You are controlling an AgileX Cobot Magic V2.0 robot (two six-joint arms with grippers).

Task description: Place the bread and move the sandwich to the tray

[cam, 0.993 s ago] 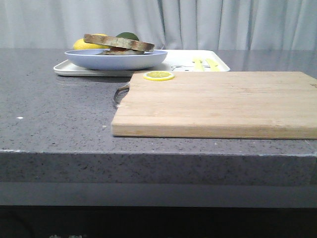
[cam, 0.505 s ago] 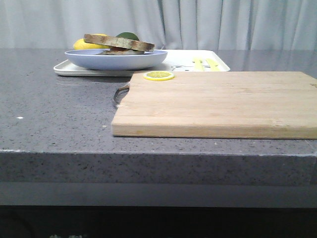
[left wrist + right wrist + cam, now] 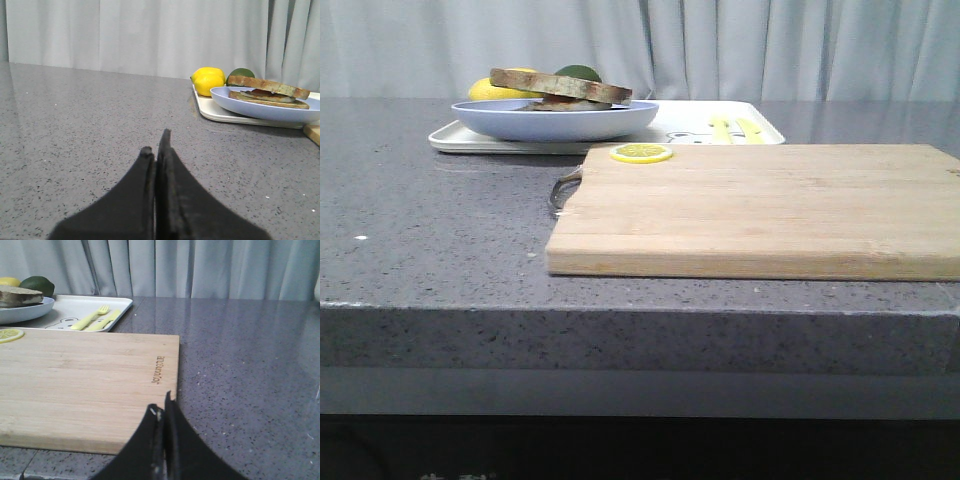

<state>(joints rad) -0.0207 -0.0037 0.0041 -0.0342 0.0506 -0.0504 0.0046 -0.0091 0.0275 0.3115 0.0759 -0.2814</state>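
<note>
Brown-crusted sandwich (image 3: 267,92) assembled on pale blue round plate (image 3: 265,111), itself on white rectangular tray (image 3: 695,125), far ahead of left hand (image 3: 156,150). Both hands pressed together, empty; right hand (image 3: 162,407) at wooden board (image 3: 90,385) edge. Task looks complete.

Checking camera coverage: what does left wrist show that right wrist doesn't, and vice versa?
Left wrist only: the shut left gripper and the reddish filling of the sandwich.

Right wrist only: the shut right gripper, the yellow lemon slice on the wooden cutting board, and the yellow fork and knife in the tray.

Both: flat white rectangular tray, round pale blue plate, yellow lemon, green avocado, grey countertop.
</note>
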